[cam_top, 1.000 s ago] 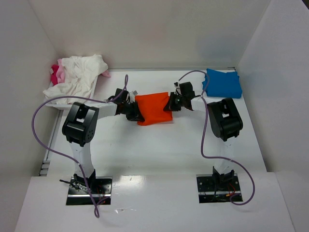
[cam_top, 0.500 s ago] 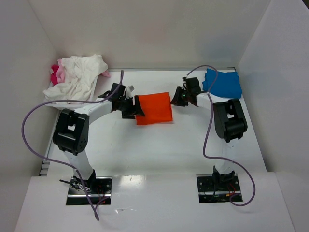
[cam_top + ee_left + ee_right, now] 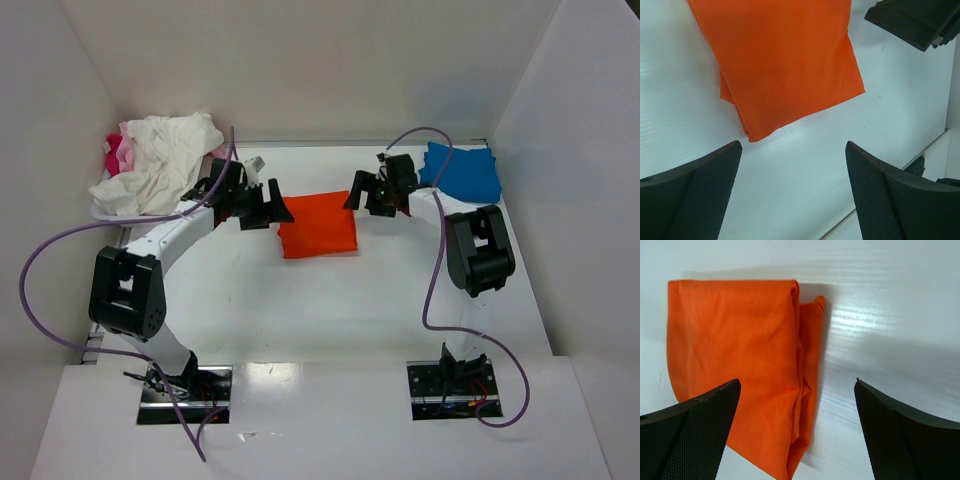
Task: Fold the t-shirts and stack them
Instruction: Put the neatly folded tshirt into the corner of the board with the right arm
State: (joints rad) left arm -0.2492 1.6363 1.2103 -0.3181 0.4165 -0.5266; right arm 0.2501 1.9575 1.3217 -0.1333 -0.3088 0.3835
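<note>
A folded bright orange t-shirt lies flat in the middle of the table, with nothing holding it. My left gripper hovers just off its left edge, jaws wide open and empty. In the left wrist view the orange t-shirt lies beyond the open left gripper. My right gripper stands open off the shirt's upper right corner. The right wrist view shows the orange t-shirt below the open right gripper, fingers apart from the cloth. A folded blue t-shirt lies at the back right.
A crumpled pile of white t-shirts with pink cloth behind it sits at the back left. White walls enclose the table on three sides. The right gripper's black body shows at the top right of the left wrist view.
Both grippers have opened and let go of the orange t-shirt. Each has drawn back from it, the left toward the back left, the right toward the back.
</note>
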